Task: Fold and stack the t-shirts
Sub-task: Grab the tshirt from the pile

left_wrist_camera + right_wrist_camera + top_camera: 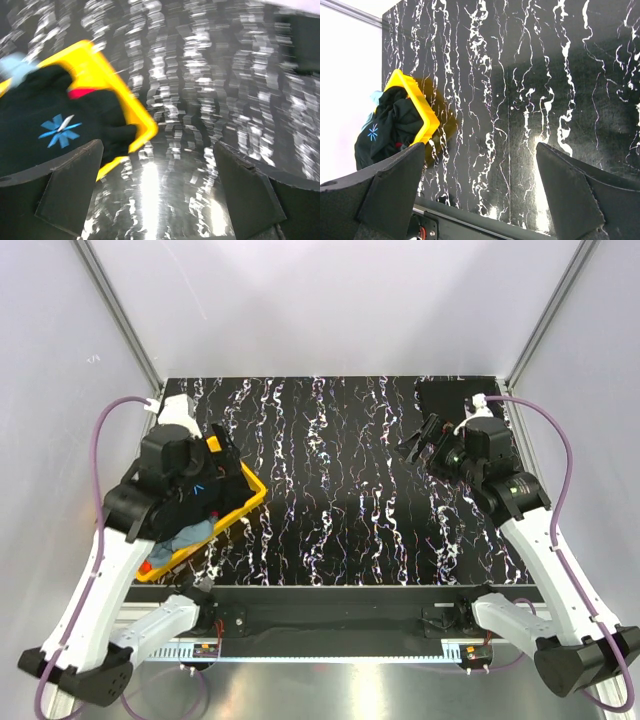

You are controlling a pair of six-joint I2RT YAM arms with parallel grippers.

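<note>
A heap of t-shirts (205, 502) fills the yellow tray (252, 502) at the left of the table. On top lies a black tee with a light-blue starburst (60, 131), also seen in the right wrist view (372, 132). A grey-blue tee (190, 533) and a red-orange one (148, 565) poke out at the tray's near end. My left gripper (159, 150) hovers open over the tray's right corner, nothing between its fingers; its view is blurred. My right gripper (418, 445) hangs open above the table's back right, empty (481, 150).
The black marbled table (340, 500) spreads between the arms. A plain black rectangle, possibly folded cloth (450, 397), lies in the back right corner behind the right gripper. White walls and metal posts enclose the table.
</note>
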